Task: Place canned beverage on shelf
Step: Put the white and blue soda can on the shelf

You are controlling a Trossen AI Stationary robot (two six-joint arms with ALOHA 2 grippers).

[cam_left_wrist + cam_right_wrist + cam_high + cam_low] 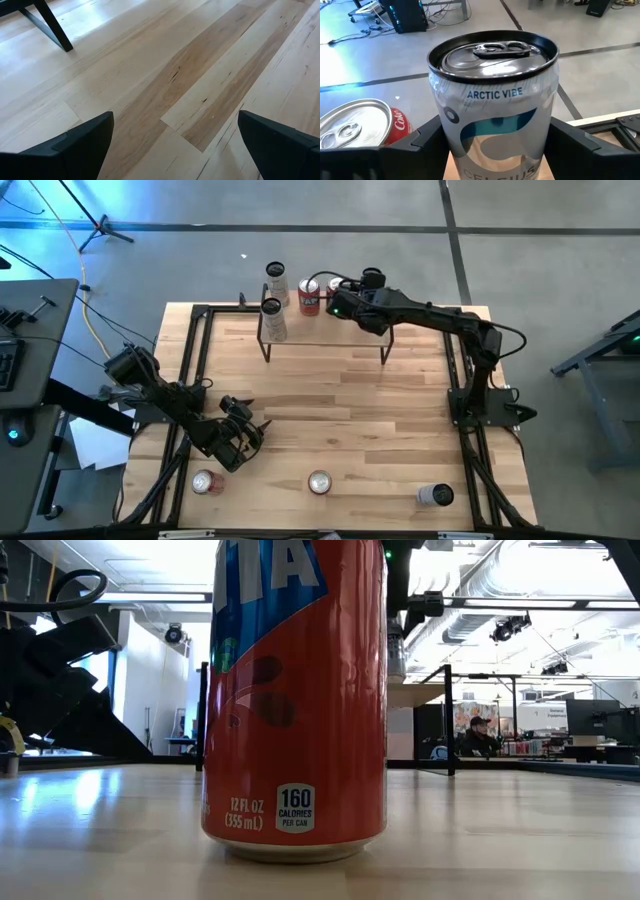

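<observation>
The right tool (338, 297) is up at the far edge of the worktop (340, 405), over the shelf (330, 330), and its fingers (427, 137) are clamped on a silver Celsius can (495, 110). From the wrist camera the can stands upright between the two dark fingers, pull tab on top, "Arctic Vibe" lettering across the front. Just beside it on the shelf's top board sits a red cola can (310, 298), its silver lid showing at the held can's side in the wrist view.

Further left on the shelf, two tall silver cans: one (277, 283) at the far edge, the other (272, 319) nearer the front, close together.

Down at the near left, the left tool (248, 428) hangs over bare wood with its fingers (75, 145) spread wide and nothing between them; only planks and one black shelf leg (50, 25) show ahead of it.

Along the near edge three more cans wait, well apart: a red one (205, 482) upright at the left, an orange can (319, 482) upright in the middle, filling the low view, and a white one (436, 496) standing at the right.
</observation>
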